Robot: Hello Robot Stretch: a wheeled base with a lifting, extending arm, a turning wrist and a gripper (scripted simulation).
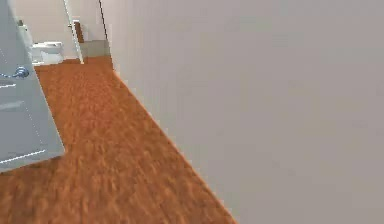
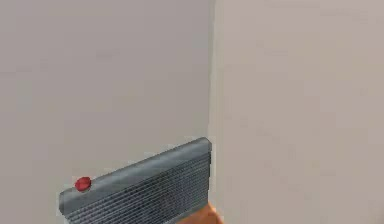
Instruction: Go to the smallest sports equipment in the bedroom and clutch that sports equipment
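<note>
No sports equipment can be made out in the forward view or the arm side view. In the arm side view a grey ribbed box-like thing [image 2: 140, 190] sits low against a pale wall, with a small red knob [image 2: 83, 184] on its top left corner.
A long pale wall [image 1: 260, 90] runs along the forward view's right, beside a strip of orange-brown wooden floor [image 1: 100, 140]. A blue-grey door [image 1: 20, 90] with a handle stands ajar at the left. Far back, a doorway shows a white toilet [image 1: 47, 52].
</note>
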